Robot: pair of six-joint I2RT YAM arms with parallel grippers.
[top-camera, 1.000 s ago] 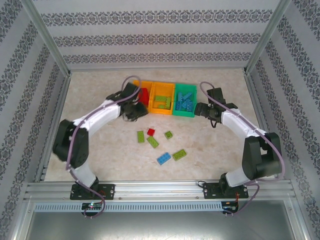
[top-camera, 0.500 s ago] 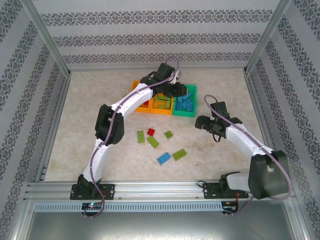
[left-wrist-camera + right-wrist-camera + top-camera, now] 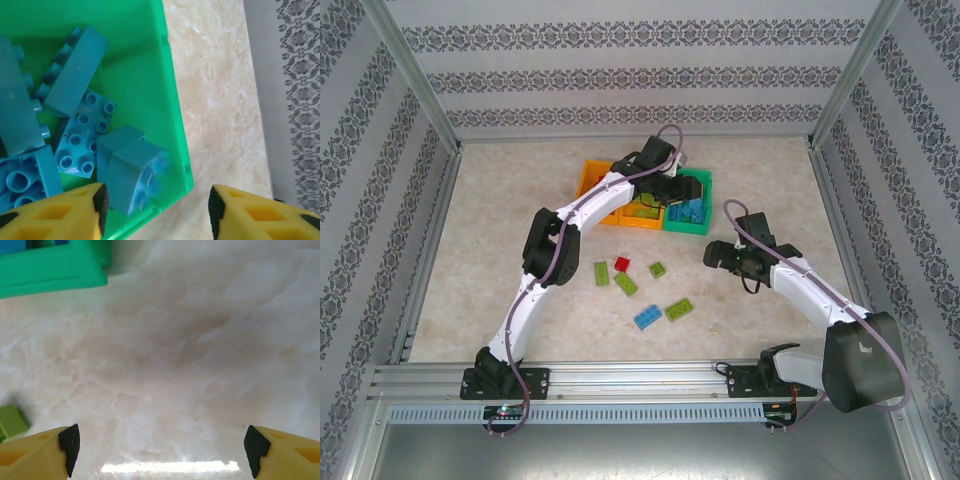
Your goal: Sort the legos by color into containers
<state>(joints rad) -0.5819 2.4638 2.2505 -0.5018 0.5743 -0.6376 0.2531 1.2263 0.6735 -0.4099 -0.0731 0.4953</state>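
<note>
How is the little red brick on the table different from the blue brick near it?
The small red plastic brick is short and nearly square, while the blue plastic brick is a longer rectangle. The red one lies closer to the green plastic bin; the blue one lies closer to the table's near edge. Both sit loose on the table, not yet sorted.

Bright, even light; glare streak on the table point(image 3: 165, 467); close views soft.
</note>
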